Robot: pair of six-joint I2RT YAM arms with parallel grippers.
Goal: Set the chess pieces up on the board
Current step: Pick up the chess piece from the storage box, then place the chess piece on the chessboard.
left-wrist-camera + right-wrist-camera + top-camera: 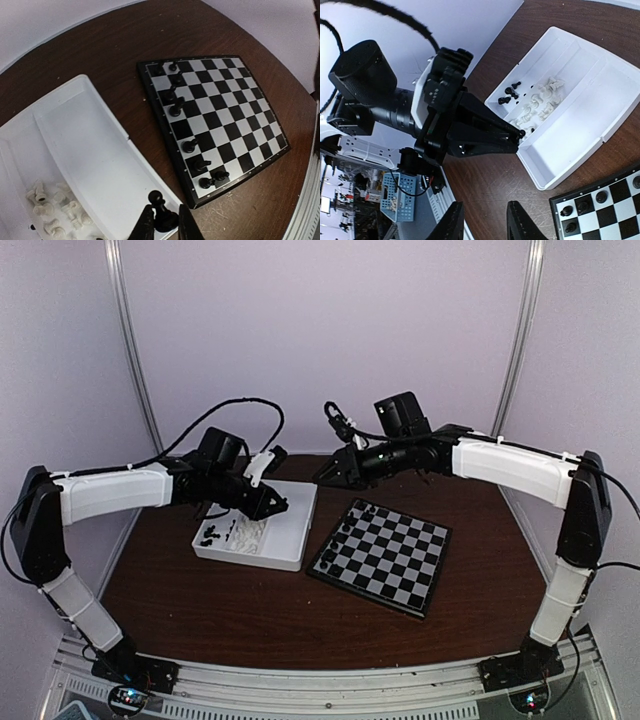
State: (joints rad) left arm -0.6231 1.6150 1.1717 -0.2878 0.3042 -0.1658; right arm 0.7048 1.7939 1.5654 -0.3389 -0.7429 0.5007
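Surface: dark brown tabletop. It carries the tray and the board side by side, tray on the left, both within reach of either arm.
Board: black-and-grey chessboard, lying flat and turned at an angle. It is near the tray but apart from it, and most squares are bare.
Tray: white divided tray, serving as the supply. The loose pieces are gathered in the compartment farther from the board.
Left end effector: positioned over the tray's board-side rim, fingers pinching a black pawn. It is raised off the tray floor, which I judge to be carrying height for the crossing to the board.
Right end effector: fingers spread with nothing between them. It is held high near the tray's far end, judged to be standing off so the left arm has room.
Black chessmen on board: about nine, upright, confined to the two rows along the edge nearest the tray. Gaps in the line indicate this side is not yet complete.
White chessmen: a jumbled heap in the tray, with none on the board.
Loose black chessmen: a few beside the white heap, awaiting pickup.
Held piece: black pawn, upright and gripped about its lower body, with the head showing above the fingers. That hold should let it be set down on its base.
Step in hand: judged to be transfer of one black piece from tray to board.
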